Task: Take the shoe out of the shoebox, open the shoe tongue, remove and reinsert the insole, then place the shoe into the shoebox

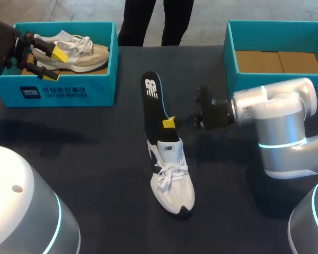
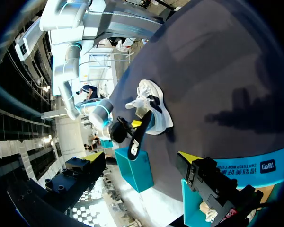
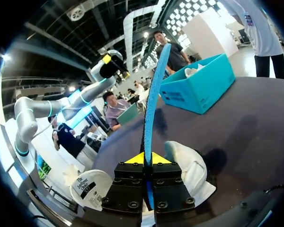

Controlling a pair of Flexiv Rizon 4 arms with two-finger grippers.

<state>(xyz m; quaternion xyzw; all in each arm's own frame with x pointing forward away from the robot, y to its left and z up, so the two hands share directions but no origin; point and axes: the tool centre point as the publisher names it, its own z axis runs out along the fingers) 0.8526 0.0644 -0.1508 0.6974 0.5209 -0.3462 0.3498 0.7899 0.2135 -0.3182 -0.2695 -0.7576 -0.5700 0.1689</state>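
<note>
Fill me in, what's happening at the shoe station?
The right gripper is shut on the black insole, which stands up from the white shoe lying on the table. Whether it's coming out or going back in can't be told. The left gripper hovers open over the left shoebox, which holds a beige shoe. The right shoebox holds no shoe.

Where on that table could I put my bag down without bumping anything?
Bare table lies between the left shoebox and the white shoe, and beyond the insole toward the right shoebox. Crowded where the right arm's fingers pinch the insole.
</note>
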